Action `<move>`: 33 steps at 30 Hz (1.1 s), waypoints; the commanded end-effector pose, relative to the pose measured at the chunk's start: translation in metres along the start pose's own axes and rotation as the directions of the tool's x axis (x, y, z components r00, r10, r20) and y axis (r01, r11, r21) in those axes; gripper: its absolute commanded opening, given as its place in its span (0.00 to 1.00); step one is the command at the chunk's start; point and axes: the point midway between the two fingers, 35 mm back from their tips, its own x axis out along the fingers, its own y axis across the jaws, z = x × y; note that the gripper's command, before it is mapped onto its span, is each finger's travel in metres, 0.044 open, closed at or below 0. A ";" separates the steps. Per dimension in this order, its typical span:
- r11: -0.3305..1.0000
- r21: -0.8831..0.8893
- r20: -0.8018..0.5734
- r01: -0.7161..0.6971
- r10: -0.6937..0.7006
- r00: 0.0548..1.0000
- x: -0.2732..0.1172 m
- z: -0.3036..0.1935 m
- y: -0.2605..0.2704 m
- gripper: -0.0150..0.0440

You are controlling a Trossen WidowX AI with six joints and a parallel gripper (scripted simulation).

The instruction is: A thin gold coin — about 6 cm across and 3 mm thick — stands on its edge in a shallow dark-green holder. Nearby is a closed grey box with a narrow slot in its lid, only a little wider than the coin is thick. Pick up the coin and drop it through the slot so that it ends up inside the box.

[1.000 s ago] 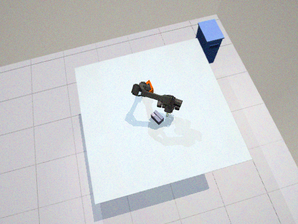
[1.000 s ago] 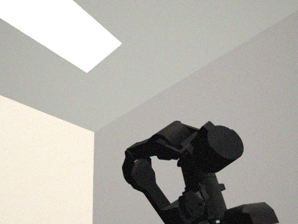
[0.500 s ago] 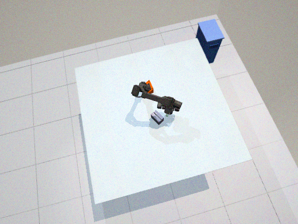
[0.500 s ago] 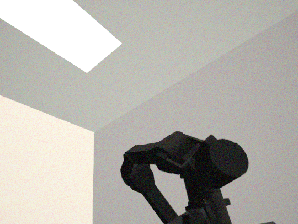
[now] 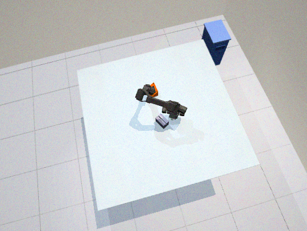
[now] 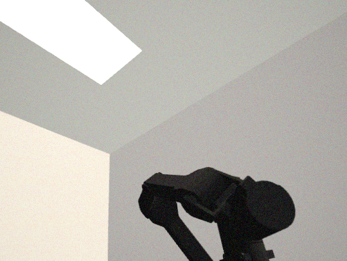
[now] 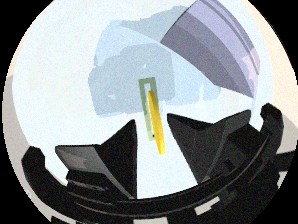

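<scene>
The gold coin stands on edge in the shallow dark-green holder, which looks pale green in the wrist view. My gripper is partly open and empty, pointing down over the coin. The coin's upper edge shows in the gap between the two black fingers, nearer the right one, with space on both sides. How far the tips are above the holder is hard to tell. The closed grey box stands close beside the holder, its lid slot a dark line in the top view. There the arm hides coin and holder.
The arm's orange base part is at the arm's foot on the white table. A blue cabinet stands beyond the table's far right corner. The exterior view shows only the upper arm, walls and ceiling.
</scene>
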 end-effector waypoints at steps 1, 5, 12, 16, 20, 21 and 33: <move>1.000 -0.006 0.003 0.006 -0.006 1.000 0.008 -0.001 -0.002 0.53; 1.000 -0.006 0.003 0.007 -0.007 1.000 0.015 -0.001 -0.003 0.53; 1.000 -0.006 0.003 0.007 -0.007 1.000 0.017 -0.001 -0.003 0.35; 1.000 -0.006 0.003 0.007 -0.007 1.000 0.017 -0.001 -0.003 0.25; 1.000 -0.006 0.003 0.007 -0.007 1.000 0.017 -0.001 -0.003 0.25; 1.000 -0.006 0.003 0.007 -0.007 1.000 0.017 -0.001 -0.003 0.25; 0.998 -0.059 0.023 0.010 -0.009 1.000 0.006 -0.001 -0.003 0.25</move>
